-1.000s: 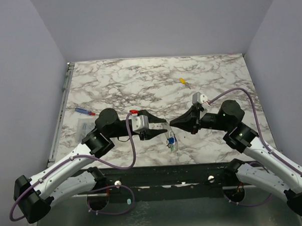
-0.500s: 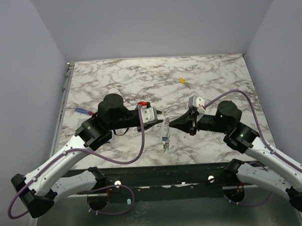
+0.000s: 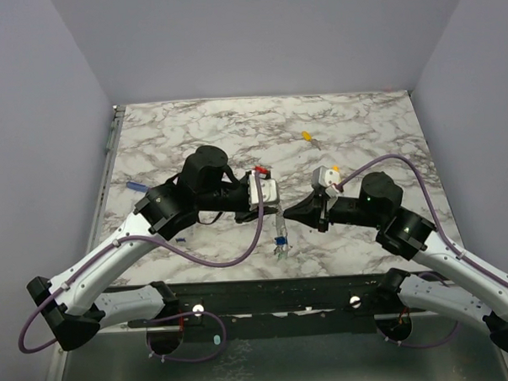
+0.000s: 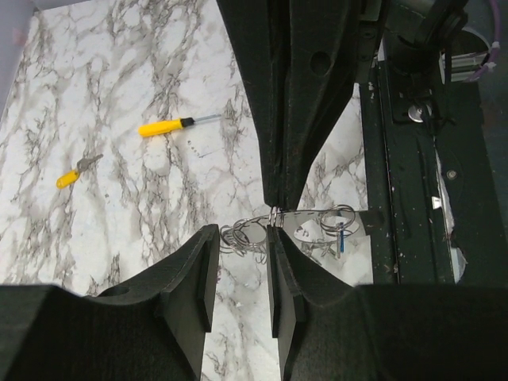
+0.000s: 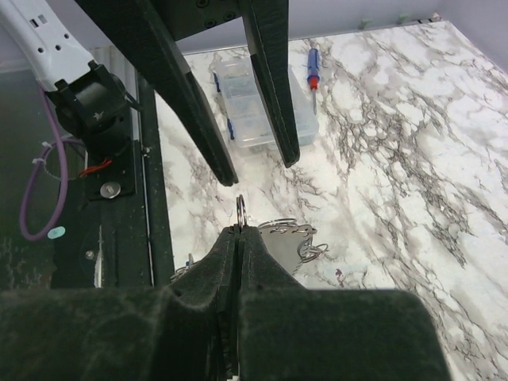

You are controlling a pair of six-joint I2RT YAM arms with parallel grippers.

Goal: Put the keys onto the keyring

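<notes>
My right gripper [image 3: 289,214] is shut on the thin silver keyring [image 5: 240,206], whose edge sticks up above its tips [image 5: 240,228]. Wire loops and a flat silver tag [image 5: 284,238] hang below it. A blue-headed key [image 3: 280,237] and a green-headed one [image 3: 279,251] dangle from the bundle over the table's front edge. The blue key also shows in the left wrist view [image 4: 340,238]. My left gripper [image 3: 272,208] is open and empty, its fingers either side of the wire loops [image 4: 246,236], right fingertip close to the right gripper's tip. A yellow-headed key [image 3: 306,136] lies far back.
A blue-and-red stick-shaped tool [image 3: 138,186] lies at the left edge. A clear plastic box [image 5: 254,111] sits beside it under the left arm. A yellow-handled screwdriver [image 4: 171,125] lies beyond the grippers. The black front rail [image 4: 413,159] runs just below the hanging keys.
My left arm has swung right and forward, its open fingers still close to the right gripper's tip. The right gripper has stayed almost in place with the ring and keys.
</notes>
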